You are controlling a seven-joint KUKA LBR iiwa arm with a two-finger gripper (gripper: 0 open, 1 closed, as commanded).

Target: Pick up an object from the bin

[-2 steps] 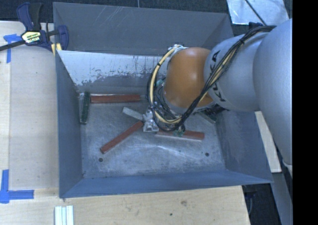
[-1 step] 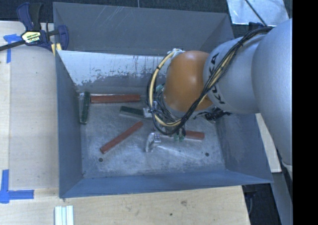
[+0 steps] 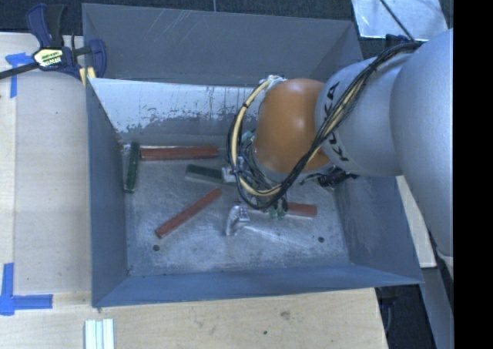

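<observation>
Hanging low in the bin [image 3: 216,47], the tool [image 3: 235,222] is set near a slanted brown stick [image 3: 189,213], prob. for a pick; whether spread or pressed together can't be told.

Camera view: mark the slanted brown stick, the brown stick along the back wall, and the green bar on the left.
Slanted brown stick [image 3: 189,213]: camera view, middle of its length.
Brown stick along the back [image 3: 176,153]: camera view, its middle.
Green bar [image 3: 131,168]: camera view, its middle.
</observation>
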